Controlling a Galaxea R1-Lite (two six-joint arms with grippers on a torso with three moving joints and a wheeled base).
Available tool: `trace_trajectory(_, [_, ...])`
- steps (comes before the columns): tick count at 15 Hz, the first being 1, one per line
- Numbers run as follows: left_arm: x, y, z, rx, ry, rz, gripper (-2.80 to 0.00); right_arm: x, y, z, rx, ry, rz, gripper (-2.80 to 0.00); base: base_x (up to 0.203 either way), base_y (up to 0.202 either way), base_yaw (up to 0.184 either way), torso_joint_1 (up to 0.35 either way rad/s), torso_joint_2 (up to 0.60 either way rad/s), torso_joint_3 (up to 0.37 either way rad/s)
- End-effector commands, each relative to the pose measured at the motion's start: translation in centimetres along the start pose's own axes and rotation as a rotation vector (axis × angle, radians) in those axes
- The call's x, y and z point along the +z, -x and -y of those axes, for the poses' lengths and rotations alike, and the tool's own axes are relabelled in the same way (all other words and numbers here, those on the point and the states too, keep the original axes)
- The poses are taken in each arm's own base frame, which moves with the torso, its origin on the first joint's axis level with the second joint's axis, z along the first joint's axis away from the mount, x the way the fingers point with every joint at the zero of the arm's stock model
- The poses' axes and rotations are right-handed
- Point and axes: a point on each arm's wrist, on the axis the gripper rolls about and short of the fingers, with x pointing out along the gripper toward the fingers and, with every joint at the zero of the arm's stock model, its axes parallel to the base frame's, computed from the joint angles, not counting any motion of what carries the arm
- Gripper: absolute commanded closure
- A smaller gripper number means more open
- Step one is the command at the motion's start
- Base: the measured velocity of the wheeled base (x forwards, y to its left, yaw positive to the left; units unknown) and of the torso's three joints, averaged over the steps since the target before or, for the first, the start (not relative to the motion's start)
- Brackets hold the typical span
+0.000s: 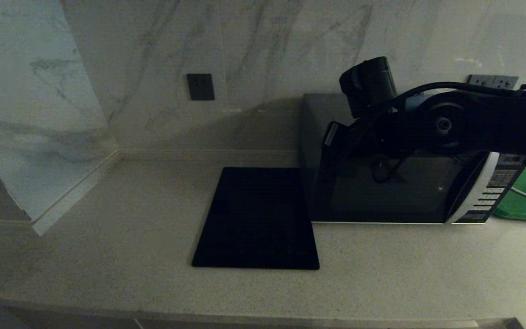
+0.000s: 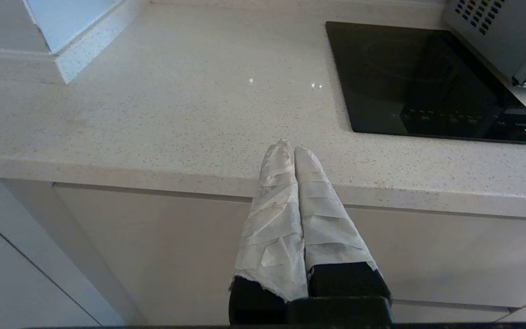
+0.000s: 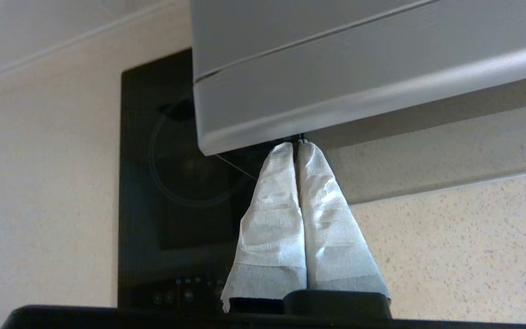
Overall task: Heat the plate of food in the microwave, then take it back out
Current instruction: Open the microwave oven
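I have my right end effector [image 3: 296, 147] pressed together at the microwave's [image 1: 395, 196] top door corner; left end effector [image 2: 289, 151] parked, pressed together, over the desk [image 1: 107, 256] edge. One microwave, one cooktop [image 1: 257, 219] at its nine o'clock.

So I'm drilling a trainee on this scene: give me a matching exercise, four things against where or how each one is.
Things:
1. right gripper
2. left gripper
3. microwave
4. black slab

Places or states:
A. lies flat on the counter, left of the microwave
B. shut, tips at the microwave's upper corner
C. door closed, button panel on its right
D. shut, over the counter's front edge

Pairs: 1-B, 2-D, 3-C, 4-A
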Motion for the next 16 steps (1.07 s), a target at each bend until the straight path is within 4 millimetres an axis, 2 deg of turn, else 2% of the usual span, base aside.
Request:
trace_trajectory(1, [0.0,0.0,0.0,0.001,0.000,-0.001,0.00,0.0,-0.6,-0.2,-0.003,-0.010,0.016,0.00,0.000,0.000,0.000,0.000,0.00,0.000])
trace_trajectory(3, [0.0,0.0,0.0,0.001,0.000,0.000,0.00,-0.1,-0.5,-0.1,-0.012,-0.004,0.008,0.00,0.000,0.000,0.000,0.000,0.00,0.000])
trace_trajectory(5, [0.0,0.0,0.0,0.001,0.000,-0.001,0.00,0.3,0.4,0.1,-0.012,-0.017,0.005,0.00,0.000,0.000,0.000,0.000,0.00,0.000])
trace_trajectory(8, [0.0,0.0,0.0,0.001,0.000,-0.001,0.00,1.7,3.8,1.2,0.006,-0.033,0.016,0.00,0.000,0.000,0.000,0.000,0.00,0.000])
trace_trajectory(12, [0.0,0.0,0.0,0.001,0.000,-0.001,0.00,3.7,11.3,4.6,0.045,-0.037,0.064,0.00,0.000,0.000,0.000,0.000,0.00,0.000])
trace_trajectory(14, [0.0,0.0,0.0,0.001,0.000,-0.001,0.00,4.2,16.4,8.0,0.067,-0.013,0.106,0.00,0.000,0.000,0.000,0.000,0.00,0.000])
trace_trajectory(16, [0.0,0.0,0.0,0.001,0.000,0.000,0.00,4.3,21.3,12.2,0.062,0.050,0.175,0.00,0.000,0.000,0.000,0.000,0.00,0.000])
